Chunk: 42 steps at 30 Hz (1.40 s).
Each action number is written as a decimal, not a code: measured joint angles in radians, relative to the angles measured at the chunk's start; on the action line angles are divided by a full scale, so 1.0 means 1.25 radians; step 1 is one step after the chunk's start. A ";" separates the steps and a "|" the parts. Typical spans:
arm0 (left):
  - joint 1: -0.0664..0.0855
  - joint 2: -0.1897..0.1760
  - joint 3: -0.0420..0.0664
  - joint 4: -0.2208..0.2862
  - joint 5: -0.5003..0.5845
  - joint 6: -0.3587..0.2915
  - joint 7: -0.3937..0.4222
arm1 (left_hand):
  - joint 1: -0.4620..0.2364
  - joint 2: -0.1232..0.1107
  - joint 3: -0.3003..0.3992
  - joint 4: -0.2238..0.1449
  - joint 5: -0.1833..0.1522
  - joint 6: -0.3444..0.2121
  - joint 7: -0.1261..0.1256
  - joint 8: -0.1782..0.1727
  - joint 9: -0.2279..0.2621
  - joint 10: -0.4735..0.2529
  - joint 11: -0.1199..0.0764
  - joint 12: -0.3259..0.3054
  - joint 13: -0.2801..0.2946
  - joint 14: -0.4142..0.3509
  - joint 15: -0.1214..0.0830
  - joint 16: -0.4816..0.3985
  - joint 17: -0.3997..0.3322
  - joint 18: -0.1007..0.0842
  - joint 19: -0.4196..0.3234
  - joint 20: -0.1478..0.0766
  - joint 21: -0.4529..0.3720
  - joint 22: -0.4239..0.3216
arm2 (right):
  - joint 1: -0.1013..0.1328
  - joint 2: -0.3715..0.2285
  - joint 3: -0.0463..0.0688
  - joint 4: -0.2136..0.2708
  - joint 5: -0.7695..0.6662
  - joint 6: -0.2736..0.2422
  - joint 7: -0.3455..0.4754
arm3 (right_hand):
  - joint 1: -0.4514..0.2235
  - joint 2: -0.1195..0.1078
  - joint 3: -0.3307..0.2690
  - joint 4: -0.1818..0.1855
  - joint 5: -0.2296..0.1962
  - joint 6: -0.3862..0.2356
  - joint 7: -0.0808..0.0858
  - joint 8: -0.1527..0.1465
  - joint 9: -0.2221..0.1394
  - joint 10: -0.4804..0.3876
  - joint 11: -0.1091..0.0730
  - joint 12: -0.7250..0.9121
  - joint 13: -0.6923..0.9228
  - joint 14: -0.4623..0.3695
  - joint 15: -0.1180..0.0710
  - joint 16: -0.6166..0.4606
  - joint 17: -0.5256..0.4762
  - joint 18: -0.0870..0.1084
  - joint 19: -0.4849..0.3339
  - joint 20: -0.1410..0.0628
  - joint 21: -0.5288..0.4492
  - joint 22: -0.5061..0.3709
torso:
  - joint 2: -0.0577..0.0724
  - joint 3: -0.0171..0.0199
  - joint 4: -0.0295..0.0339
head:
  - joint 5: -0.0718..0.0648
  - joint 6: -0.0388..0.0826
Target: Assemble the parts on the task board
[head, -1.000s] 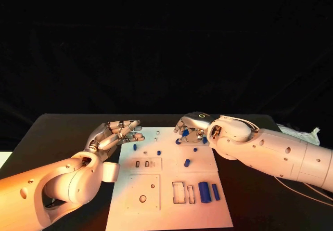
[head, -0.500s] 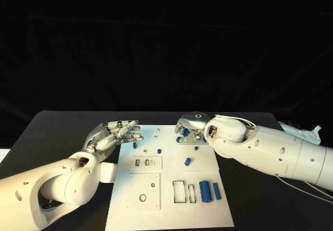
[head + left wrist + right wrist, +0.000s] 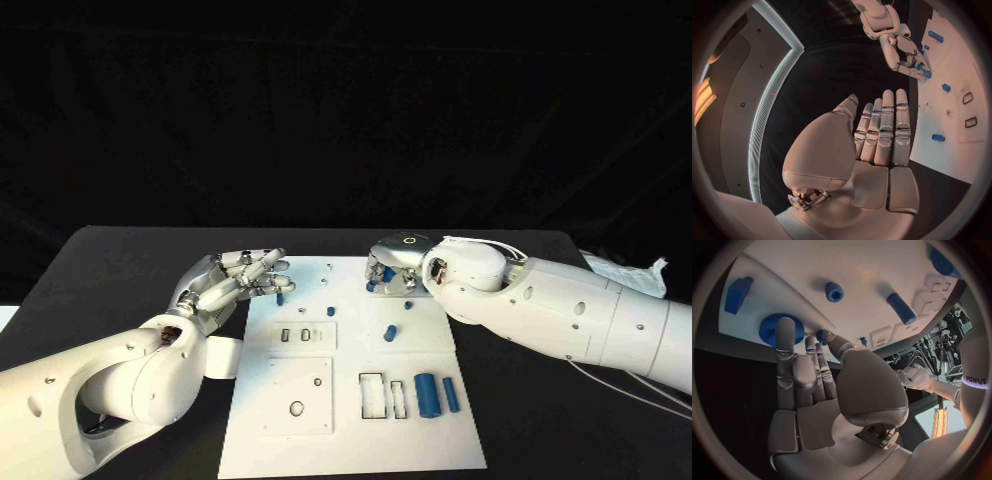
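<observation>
task board (image 3: 353, 400) in the table's (image 3: 116, 270) middle; left hand (image 3: 231, 280) at its far-left corner, right hand (image 3: 392, 262) at its far edge

The left arm is reaching in from the near left, its left robot hand (image 3: 231, 279) hovering with fingers (image 3: 887, 125) lying straight and close together, thumb set apart, and nothing in its grasp. The right arm is stretching across from the right, elbow bent, with the right robot hand (image 3: 392, 268) pointing downward. Its fingers (image 3: 786, 357) are curling in while the thumb is angling toward them; whether they are pinching anything cannot be told.
</observation>
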 measured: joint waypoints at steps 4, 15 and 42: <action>0.000 0.000 0.000 -0.001 0.000 0.000 -0.002 | 0.000 0.000 0.002 -0.002 0.000 -0.002 0.002 0.000 0.000 0.000 0.000 0.000 0.000 0.000 0.000 0.000 0.001 0.000 0.000 0.000 0.000 0.000 | 0.001 0.003 0.001 -0.002 0.002 0.005 0.000 | 0.000 0.000 0.005 0.005 0.000 0.002 0.001 0.000 0.000 0.007 0.001 0.000 0.000 0.000 0.000 0.014 0.015 0.000 0.000 0.000 0.023 0.025 | 0.001 -0.0004 0.0010 | 0.000 0.001; 0.000 0.000 0.000 -0.002 0.000 0.000 -0.006 | 0.000 0.000 0.008 -0.008 0.000 -0.003 0.003 -0.003 0.000 0.000 0.000 -0.003 0.000 0.000 0.000 -0.003 0.005 0.000 0.006 0.000 -0.003 -0.001 | 0.001 0.005 0.001 -0.003 0.010 0.008 0.002 | 0.002 -0.011 0.018 0.014 -0.014 0.001 0.001 0.000 0.000 0.007 0.001 0.000 0.000 0.000 0.000 0.033 0.033 0.000 0.000 0.000 0.048 0.050 | 0.003 -0.0018 0.0034 | -0.002 0.002; 0.000 -0.002 0.000 -0.007 -0.001 0.001 -0.018 | 0.010 -0.003 0.027 -0.022 0.000 -0.006 0.006 -0.006 0.000 -0.003 0.003 -0.008 0.000 0.000 0.000 -0.011 0.013 0.000 0.006 0.000 -0.009 -0.003 | 0.000 0.011 0.001 0.007 0.119 -0.126 0.000 | 0.024 0.010 0.063 0.029 -0.013 0.060 -0.009 0.016 0.001 0.114 -0.029 0.013 0.011 -0.001 -0.027 0.106 0.108 -0.025 0.041 -0.009 0.230 0.277 | 0.007 -0.0046 0.0094 | -0.004 0.008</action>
